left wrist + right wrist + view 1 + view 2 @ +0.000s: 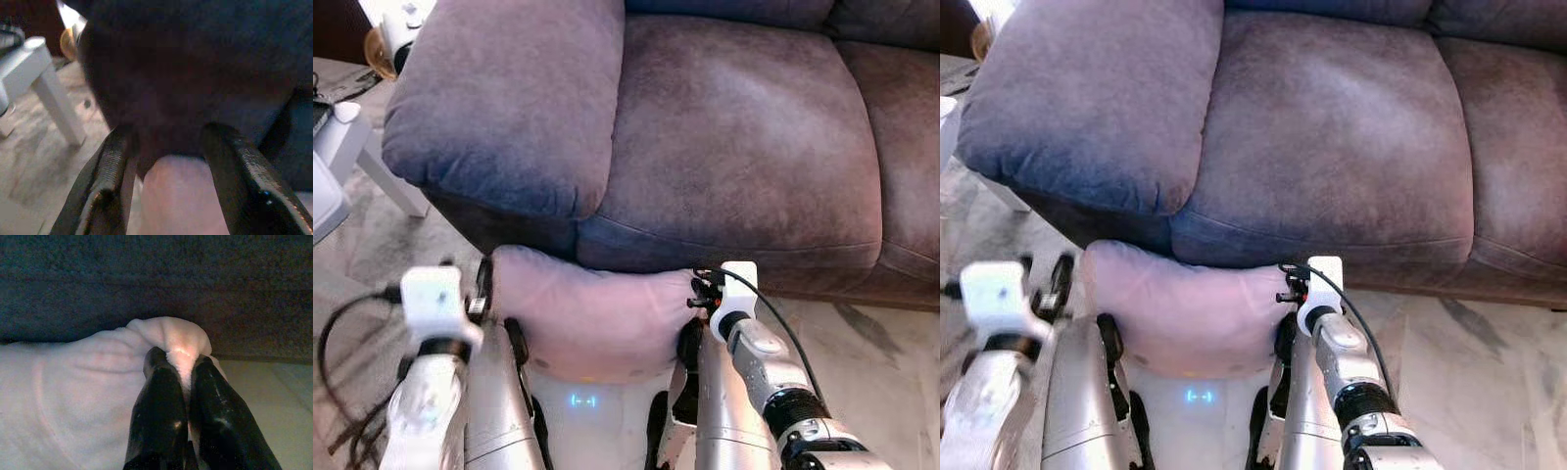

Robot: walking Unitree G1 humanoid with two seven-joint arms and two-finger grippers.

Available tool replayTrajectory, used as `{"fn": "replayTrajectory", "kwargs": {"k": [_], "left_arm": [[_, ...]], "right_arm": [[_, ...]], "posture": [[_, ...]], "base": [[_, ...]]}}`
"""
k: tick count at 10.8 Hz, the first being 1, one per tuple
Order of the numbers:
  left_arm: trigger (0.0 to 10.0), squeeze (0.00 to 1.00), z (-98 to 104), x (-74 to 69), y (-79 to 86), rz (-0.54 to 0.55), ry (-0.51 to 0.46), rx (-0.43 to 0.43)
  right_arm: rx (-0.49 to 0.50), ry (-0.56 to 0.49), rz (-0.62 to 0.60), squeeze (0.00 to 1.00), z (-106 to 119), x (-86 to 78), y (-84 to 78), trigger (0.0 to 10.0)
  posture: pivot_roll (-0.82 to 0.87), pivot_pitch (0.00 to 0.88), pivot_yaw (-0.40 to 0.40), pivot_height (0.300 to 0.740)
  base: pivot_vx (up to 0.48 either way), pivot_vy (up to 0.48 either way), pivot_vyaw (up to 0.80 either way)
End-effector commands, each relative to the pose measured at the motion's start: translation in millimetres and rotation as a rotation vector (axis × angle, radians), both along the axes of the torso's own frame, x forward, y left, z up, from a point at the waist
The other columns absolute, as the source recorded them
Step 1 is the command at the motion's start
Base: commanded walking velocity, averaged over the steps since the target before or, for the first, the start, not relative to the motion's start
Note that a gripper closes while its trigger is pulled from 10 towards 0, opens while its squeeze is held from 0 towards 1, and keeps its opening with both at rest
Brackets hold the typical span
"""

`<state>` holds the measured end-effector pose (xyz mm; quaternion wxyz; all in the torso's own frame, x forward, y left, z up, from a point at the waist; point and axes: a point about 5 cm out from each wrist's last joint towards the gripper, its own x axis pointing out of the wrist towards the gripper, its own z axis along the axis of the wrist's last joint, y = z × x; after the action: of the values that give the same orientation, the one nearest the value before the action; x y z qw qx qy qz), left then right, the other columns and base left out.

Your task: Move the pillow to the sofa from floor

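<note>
while right tool (182, 363) pinches pillow (592, 313) (no writing).

A white table (352, 147) is seen at the far left — one slanted leg (58, 105) is planted on the floor, with the top partly cut off by the frame edge. A pale marbled floor (881, 362) is spread to the right, veined with grey streaks. Behind the table, a tan rounded object (378, 54) is glimpsed (too blurred to be identified), and a white item (403, 22) is set just beside it — its shape cannot be made out. A dark cable (342, 90) is laid across the tabletop at the left edge.
</note>
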<state>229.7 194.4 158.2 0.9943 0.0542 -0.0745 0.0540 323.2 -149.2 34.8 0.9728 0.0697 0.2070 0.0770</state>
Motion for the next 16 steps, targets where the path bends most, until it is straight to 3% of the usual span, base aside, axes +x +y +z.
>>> {"fn": "replayTrajectory", "kwargs": {"k": [1, 7, 16], "left_arm": [[10.0, 0.00, -5.7, -1.8, -1.8, -0.002, 0.023, 0.012], [10.0, 0.00, -0.4, 3.1, 0.9, -0.009, -0.017, 0.032], [10.0, 0.00, 0.3, 5.3, 1.7, -0.006, -0.022, 0.040]], "right_arm": [[-0.005, -0.128, -0.086, 0.00, 22.3, 10.2, -18.2, 10.0], [0.002, -0.122, -0.109, 0.00, 20.2, 9.2, -17.7, 10.0], [0.005, -0.112, -0.109, 0.00, 19.1, 9.7, -15.3, 10.0]], "posture": [[0.11, 0.196, -0.135, 0.498], [0.12, 0.189, -0.125, 0.498], [0.12, 0.187, -0.123, 0.498]], "base": [[0.000, 0.000, 0.00], [-0.040, 0.000, 0.00], [-0.257, 0.000, 0.00]]}}
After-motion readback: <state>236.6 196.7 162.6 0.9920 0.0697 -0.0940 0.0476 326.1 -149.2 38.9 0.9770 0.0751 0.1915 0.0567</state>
